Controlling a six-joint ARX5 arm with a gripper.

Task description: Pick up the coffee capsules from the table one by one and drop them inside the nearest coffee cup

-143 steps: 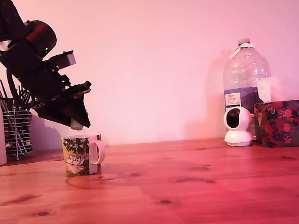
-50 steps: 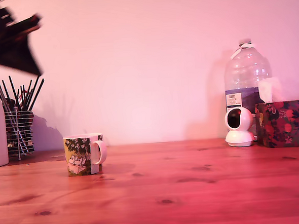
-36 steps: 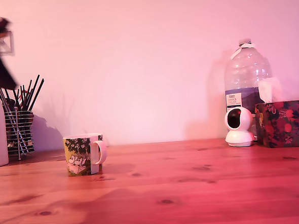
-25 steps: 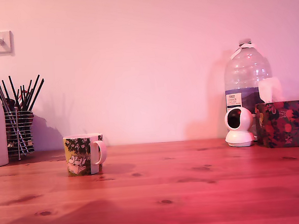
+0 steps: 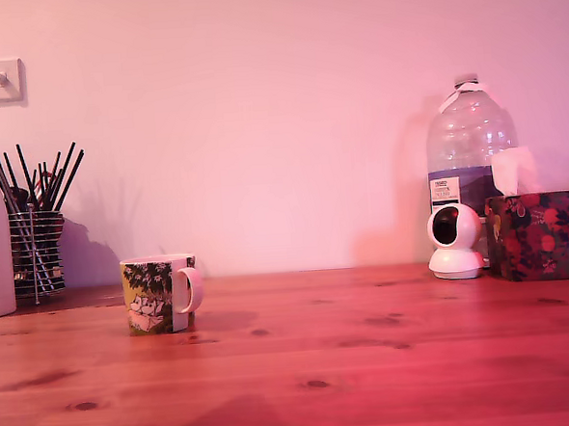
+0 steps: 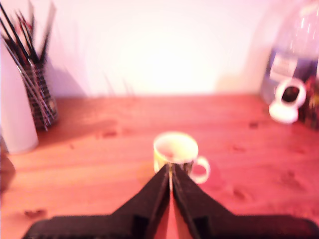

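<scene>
Gripper point(image 6: 171, 175) hangs back from the coffee cup point(image 6: 175, 149), fingers pressed together and empty, pointing almost level toward it.

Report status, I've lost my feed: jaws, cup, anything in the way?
Gripper out of the exterior view, jaws closed, empty. Coffee cup upright on table. No capsules visible on the wood. Nothing in the way.
</scene>
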